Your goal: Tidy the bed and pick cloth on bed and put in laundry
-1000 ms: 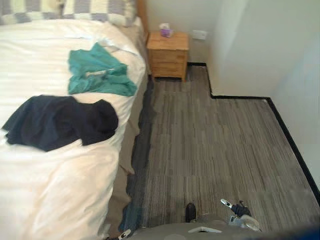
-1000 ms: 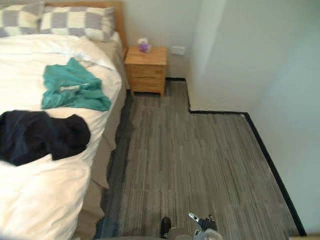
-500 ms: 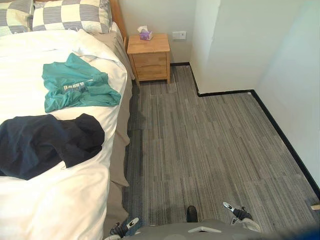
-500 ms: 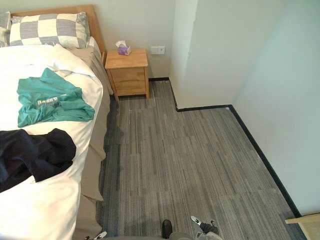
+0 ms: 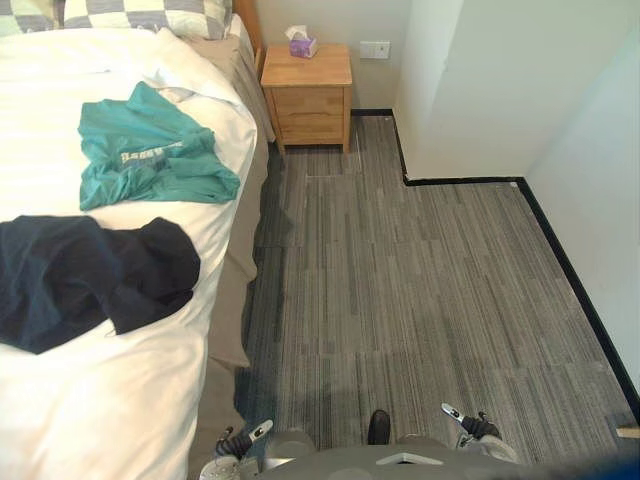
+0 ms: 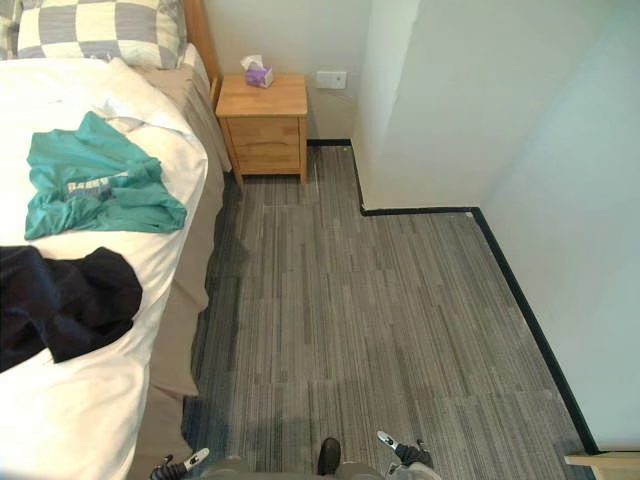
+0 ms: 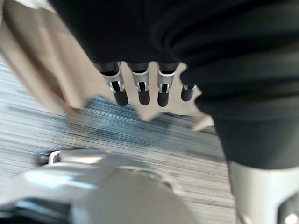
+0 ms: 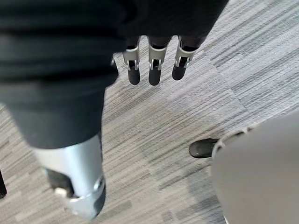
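A teal shirt (image 5: 150, 150) lies spread on the white bed (image 5: 110, 400), toward the pillows. Nearer to me on the same bed a dark navy garment (image 5: 90, 278) lies crumpled close to the bed's right edge. Both also show in the right eye view, the teal shirt (image 6: 98, 188) and the navy garment (image 6: 60, 303). My left hand (image 5: 243, 440) hangs low by the bed's corner, fingers (image 7: 140, 91) straight and holding nothing. My right hand (image 5: 468, 425) hangs low over the carpet, its fingers (image 8: 154, 65) relaxed and empty.
A wooden nightstand (image 5: 308, 88) with a purple tissue box (image 5: 301, 43) stands past the bed by the wall. Checked pillows (image 6: 95, 32) lie at the headboard. Grey striped carpet (image 5: 420, 290) runs to the right, bounded by white walls with a corner jutting out (image 5: 440, 120).
The whole picture has shifted, so the camera has moved; the bed and clothes lie as before. My left hand now shows at the bottom edge by the bed.
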